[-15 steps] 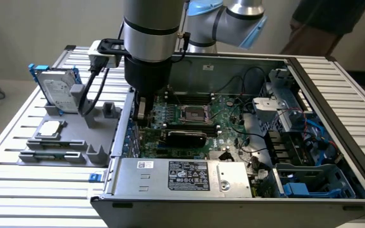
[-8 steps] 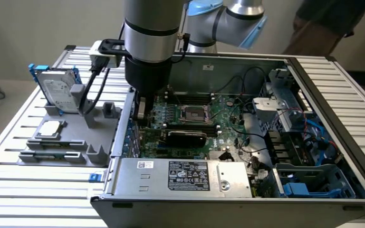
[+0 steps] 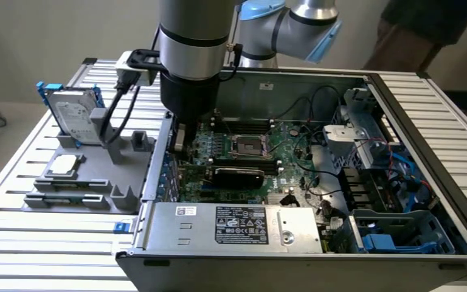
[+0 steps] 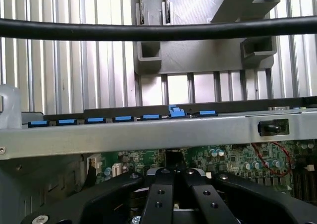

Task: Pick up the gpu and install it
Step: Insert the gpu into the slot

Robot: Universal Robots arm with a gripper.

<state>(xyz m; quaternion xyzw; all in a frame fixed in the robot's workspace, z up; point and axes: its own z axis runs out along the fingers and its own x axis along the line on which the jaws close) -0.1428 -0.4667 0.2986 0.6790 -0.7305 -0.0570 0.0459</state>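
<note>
A robot arm reaches down into an open computer case (image 3: 428, 121) that lies on a slatted metal desk (image 3: 22, 255). Its hand (image 4: 174, 177) hangs low over the green motherboard (image 3: 286, 143), close to the case wall, with its fingers (image 4: 159, 194) pressed together and nothing visibly gripped between them.

The gpu (image 3: 238, 174), a flat card with a black cover, lies level across the motherboard just beside the hand, on the side toward the silver power supply (image 3: 233, 226). It looks seated in its slot, though this cannot be confirmed.

Outside the case, beyond the wall from the hand, a grey parts holder (image 3: 83, 182) carries 1 hard drive (image 3: 75, 118) in a blue frame.

Risks, as a judgement: the hand sits in a tight space, so any sideways drift could knock the card, the case wall or nearby cables and components.
</note>
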